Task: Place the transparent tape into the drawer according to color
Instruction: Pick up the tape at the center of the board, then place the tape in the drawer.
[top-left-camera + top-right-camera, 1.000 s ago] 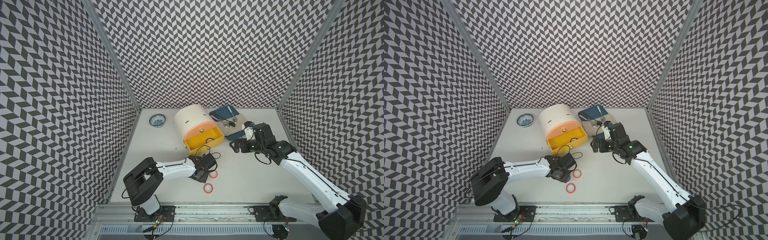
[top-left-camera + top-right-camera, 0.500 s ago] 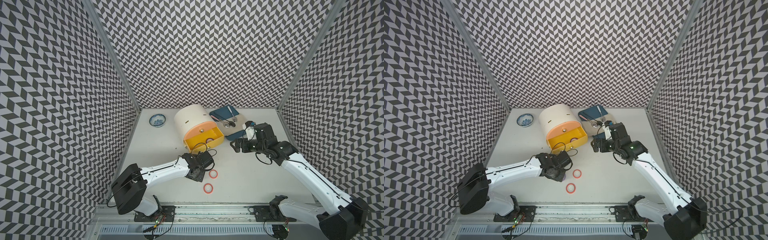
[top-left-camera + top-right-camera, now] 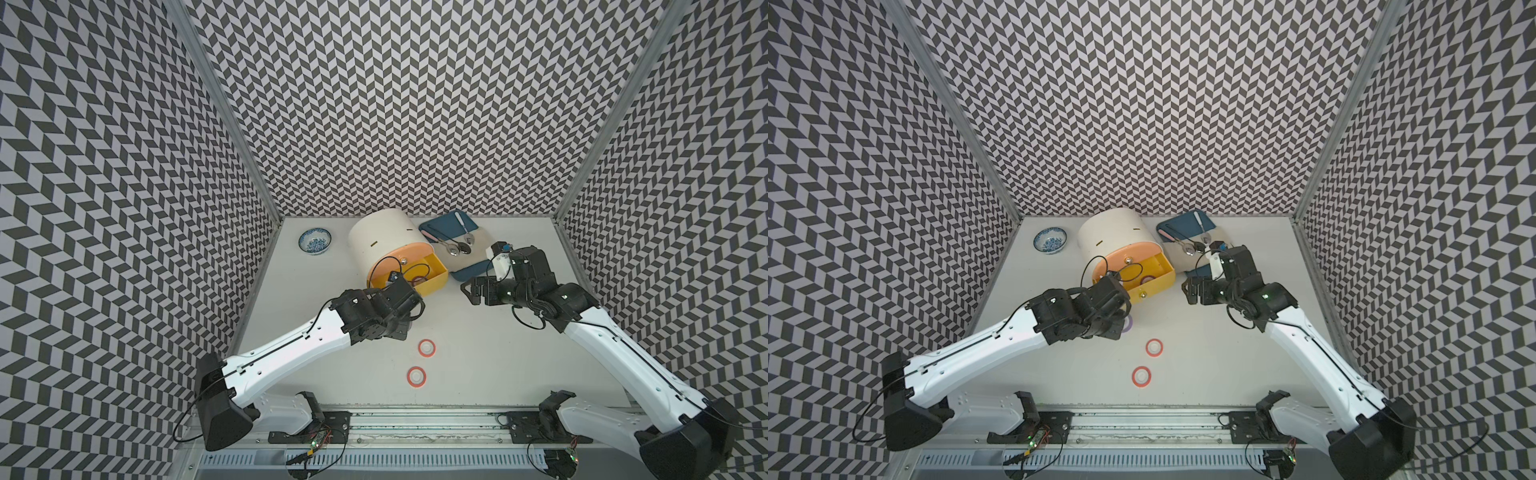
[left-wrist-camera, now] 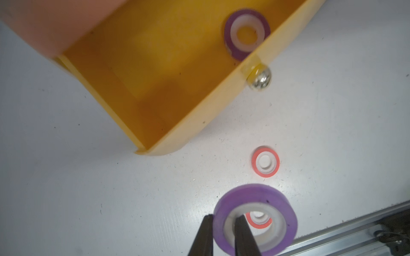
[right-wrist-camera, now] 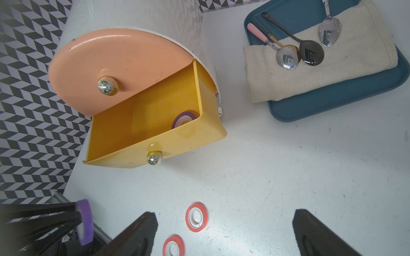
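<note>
**Clerk:** Item one, the tape in hand?

**Checker:** One purple tape ring (image 4: 255,197), with a translucent violet rim and a white core, held on edge. The left gripper (image 4: 224,218) pinches its wall. One finger passes through the hole and the other presses outside, so the jaws stand nearly together.

**Clerk:** Item two?

**Checker:** A second purple tape ring (image 4: 237,54) of the same pattern. It lies flat inside the open yellow drawer (image 5: 188,137), against the front wall by the knob (image 4: 263,78), ahead of the left jaws.

**Clerk:** Red stock?

**Checker:** Two red tape rings with white cores, flat on the table (image 3: 498,365) and apart from each other. One (image 4: 254,163) lies between the left jaws and the drawer front. Its mate (image 4: 259,226) shows through the hole of the held ring.

**Clerk:** The right gripper?

**Checker:** The right gripper (image 5: 224,212) has its jaws spread wide with nothing between the pads. Both red rings lie ahead of it, and the yellow drawer lies farther ahead.

**Clerk:** Housing?

**Checker:** A cream cabinet (image 3: 386,237). The orange drawer (image 5: 111,59) sits above the yellow one and is pushed in.
</note>
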Controlling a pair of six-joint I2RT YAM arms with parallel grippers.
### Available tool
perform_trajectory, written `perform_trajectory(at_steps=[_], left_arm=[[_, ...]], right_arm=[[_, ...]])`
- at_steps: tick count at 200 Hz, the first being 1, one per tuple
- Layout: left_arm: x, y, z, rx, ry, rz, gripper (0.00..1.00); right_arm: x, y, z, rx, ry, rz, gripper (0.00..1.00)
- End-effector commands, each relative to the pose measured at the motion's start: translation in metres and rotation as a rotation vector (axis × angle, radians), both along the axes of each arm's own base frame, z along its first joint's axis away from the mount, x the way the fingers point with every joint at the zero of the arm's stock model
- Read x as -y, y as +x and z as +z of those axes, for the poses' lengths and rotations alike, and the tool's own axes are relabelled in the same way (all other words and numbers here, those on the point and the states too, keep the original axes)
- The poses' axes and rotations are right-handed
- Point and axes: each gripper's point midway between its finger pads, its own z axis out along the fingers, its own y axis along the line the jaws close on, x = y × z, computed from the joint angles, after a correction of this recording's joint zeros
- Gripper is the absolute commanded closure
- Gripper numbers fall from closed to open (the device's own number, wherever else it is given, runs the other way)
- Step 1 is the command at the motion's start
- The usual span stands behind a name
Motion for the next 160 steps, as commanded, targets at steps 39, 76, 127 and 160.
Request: perform_trajectory(at_steps=[39,76,127,160], left_arm=[[-0.009,0.062,0.075,0.254,-0.024,0.119,1.00],[-0.013,0.092,0.062,0.294,0.031,0.150,1.00],[-0.018,0.103,0.031,0.294,0.107,0.168,1.00],[-0.026,0.103,0.012,0.291,0.142,0.187,0.77]], right_arm=[[0.000,0.002,0.018,0.049,0.043,-0.009,0.00],[0.002,0.000,0.020,0.051,0.039,-0.014,0.00],[0.001,0.000,0.014,0.041,0.044,-0.015,0.00],[-0.003,0.000,0.011,0.034,0.059,0.003,0.00]])
